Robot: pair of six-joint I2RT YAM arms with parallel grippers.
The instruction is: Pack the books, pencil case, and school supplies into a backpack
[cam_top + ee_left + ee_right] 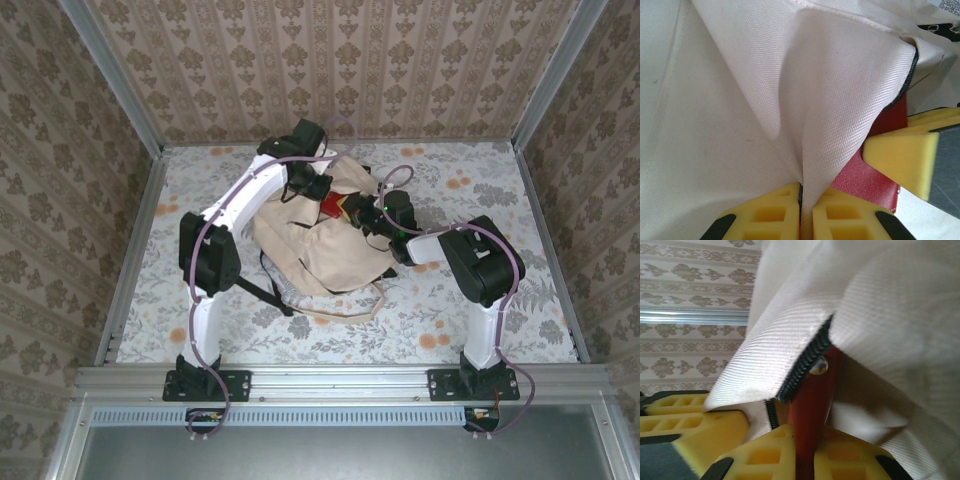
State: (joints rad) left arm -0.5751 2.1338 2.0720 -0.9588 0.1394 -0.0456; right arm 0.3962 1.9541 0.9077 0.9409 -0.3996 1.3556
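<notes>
My right gripper (805,442) is pressed together on the small flat red school-supply item (812,400), held edge-on right at the black zipper edge (802,365) of the cream canvas backpack (310,255). My left gripper (801,202) pinches a fold of that canvas just beside it. To do this well, I should pull the fold up and away so the mouth gapes. Then I should slide the red item well under the zipper edge before letting go, minding that its corner doesn't snag the teeth.

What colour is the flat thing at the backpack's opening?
Red. The flat item at the backpack opening shows best in the right wrist view.
</notes>
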